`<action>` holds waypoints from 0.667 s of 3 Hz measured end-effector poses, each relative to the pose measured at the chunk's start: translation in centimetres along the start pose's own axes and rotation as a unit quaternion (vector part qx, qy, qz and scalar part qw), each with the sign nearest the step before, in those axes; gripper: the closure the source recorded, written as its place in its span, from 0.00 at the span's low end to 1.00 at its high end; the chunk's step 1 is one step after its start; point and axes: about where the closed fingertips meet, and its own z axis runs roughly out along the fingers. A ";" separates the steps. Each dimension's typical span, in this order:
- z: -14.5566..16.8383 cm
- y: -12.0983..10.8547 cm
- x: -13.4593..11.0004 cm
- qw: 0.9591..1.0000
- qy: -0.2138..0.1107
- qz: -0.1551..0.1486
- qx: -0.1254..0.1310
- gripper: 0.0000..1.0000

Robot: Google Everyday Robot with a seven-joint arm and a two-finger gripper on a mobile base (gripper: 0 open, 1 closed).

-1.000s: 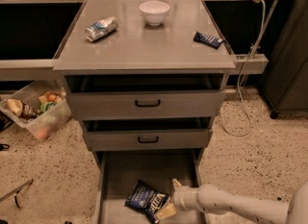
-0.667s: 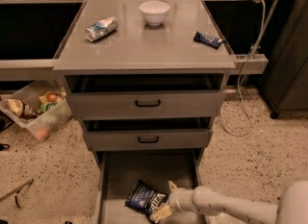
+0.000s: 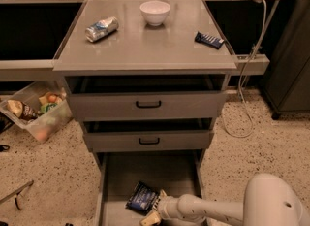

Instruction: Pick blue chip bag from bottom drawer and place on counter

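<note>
The blue chip bag [image 3: 143, 197] lies crinkled on the floor of the open bottom drawer [image 3: 169, 174], near its front. My gripper [image 3: 154, 209] reaches in from the lower right on a white arm and sits right against the bag's right edge, with one pale finger [image 3: 150, 218] below the bag and another by its upper right corner. The counter [image 3: 145, 45] is the grey cabinet top above.
On the counter stand a white bowl [image 3: 155, 12], a crushed silver-blue can [image 3: 101, 28] and a flat dark blue bar wrapper [image 3: 209, 39]. Two partly open grey drawers with black handles [image 3: 148, 104] sit above. A clear bin of items [image 3: 36, 111] and a cable [image 3: 247, 108] lie on the floor.
My gripper and arm have moved left toward the chip bag, from beside its right edge to against it. The bag has stayed put.
</note>
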 end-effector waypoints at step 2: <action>5.0 0.5 0.8 1.000 0.013 0.024 0.011 0.17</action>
